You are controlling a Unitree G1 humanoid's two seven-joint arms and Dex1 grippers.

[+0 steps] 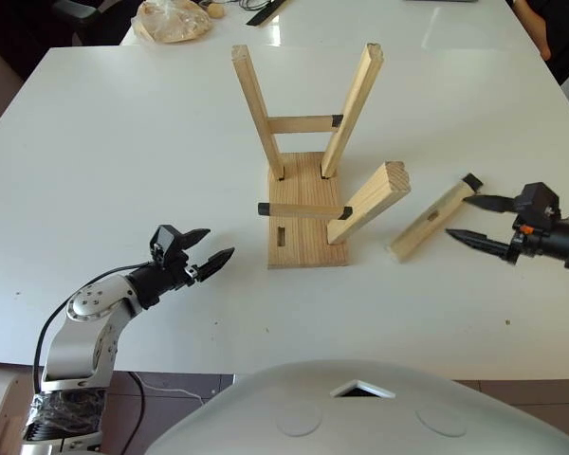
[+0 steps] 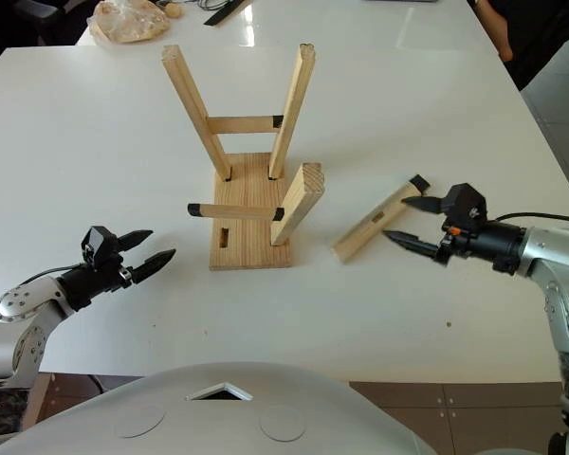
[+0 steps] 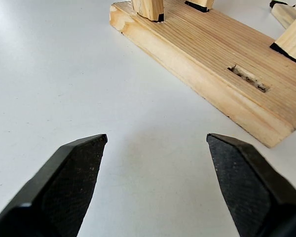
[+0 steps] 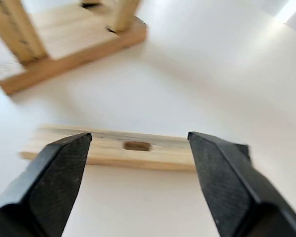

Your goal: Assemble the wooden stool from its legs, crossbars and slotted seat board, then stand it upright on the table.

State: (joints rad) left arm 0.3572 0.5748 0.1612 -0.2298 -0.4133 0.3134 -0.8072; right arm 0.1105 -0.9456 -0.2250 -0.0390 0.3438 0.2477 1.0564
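The slotted seat board (image 1: 306,210) lies flat mid-table. Two legs (image 1: 256,106) stand in its far slots, joined by a crossbar (image 1: 302,123). A third leg (image 1: 370,201) leans at the board's right edge with a second crossbar (image 1: 303,210) sticking out of it over the board. One loose leg (image 1: 432,219) lies on the table to the right. My right gripper (image 1: 468,217) is open just right of that loose leg (image 4: 113,147). My left gripper (image 1: 211,246) is open to the left of the board (image 3: 212,64), near the front edge.
A plastic bag (image 1: 173,19) with something pale in it sits at the far left corner of the white table (image 1: 114,171). Dark cables (image 1: 266,8) lie at the far edge. An empty slot (image 3: 249,79) shows in the board near my left gripper.
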